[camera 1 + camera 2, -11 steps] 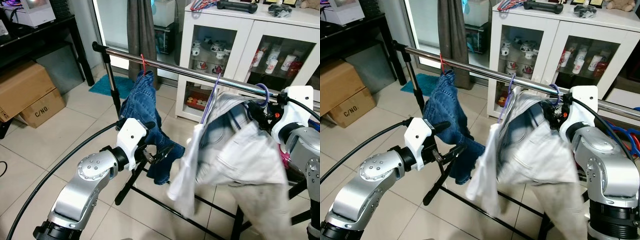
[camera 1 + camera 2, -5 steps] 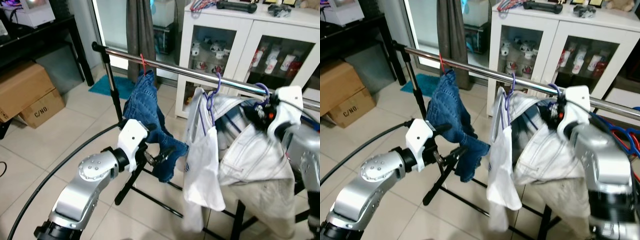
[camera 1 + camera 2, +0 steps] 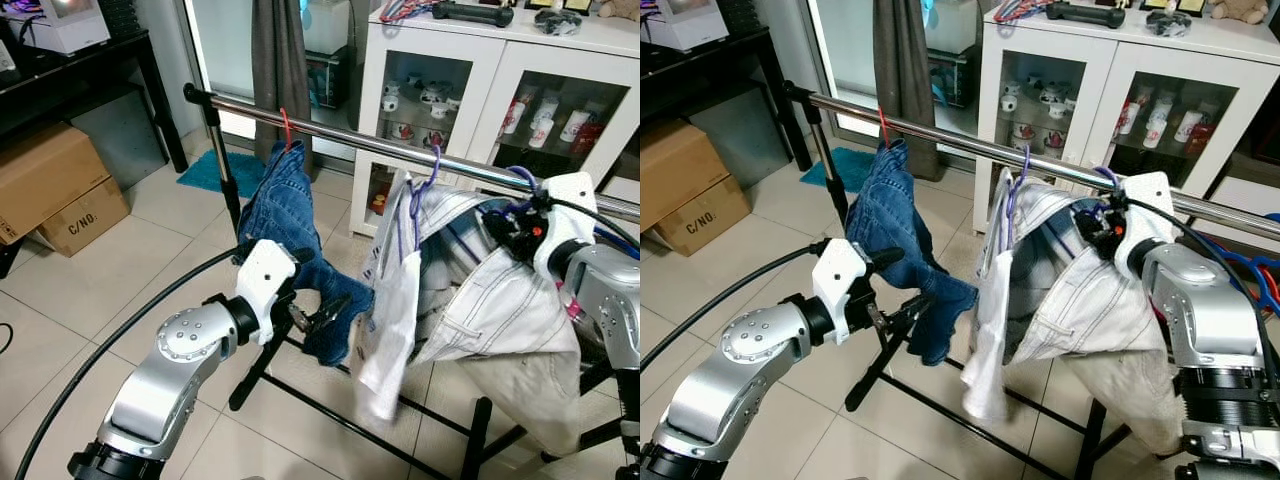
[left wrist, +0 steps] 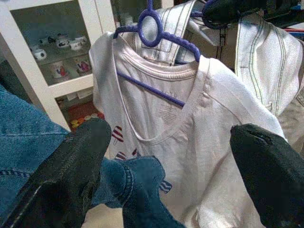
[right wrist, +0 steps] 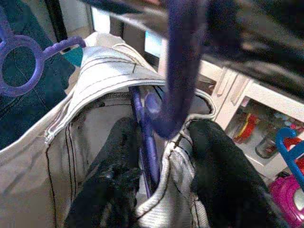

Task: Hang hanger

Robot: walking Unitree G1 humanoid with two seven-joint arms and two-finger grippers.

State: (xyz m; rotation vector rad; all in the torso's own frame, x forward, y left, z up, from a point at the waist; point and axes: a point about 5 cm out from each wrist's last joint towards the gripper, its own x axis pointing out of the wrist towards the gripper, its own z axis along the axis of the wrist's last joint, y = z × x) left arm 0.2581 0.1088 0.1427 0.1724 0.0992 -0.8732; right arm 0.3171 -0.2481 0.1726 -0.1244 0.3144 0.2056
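Right hand (image 5: 159, 190) up at the chrome rail (image 3: 400, 150), black fingers (image 5: 109, 185) open around the neck of the purple hanger (image 5: 175, 71) — hook curled over the rail directly above the hand. White trousers (image 3: 510, 310) draped on that hanger, falling below and around the hand.

Just beside the right hand, on the left hand's side: second purple hanger (image 4: 152, 33) on the same rail, carrying a white T-shirt (image 4: 190, 142), cloth tilted and hanging loose.

Left hand (image 4: 166, 175) low, well under the rail, fingers spread wide, grasping nothing — blue jeans (image 3: 290, 230) touching or just in front of it, T-shirt ahead of it. Jeans hung from a red hanger (image 3: 285, 125) further along the rail, beyond the left hand.

White glass-front cabinet (image 3: 480, 90) behind the rail; cardboard boxes (image 3: 55, 190) on the tiled floor, well apart from the left hand.
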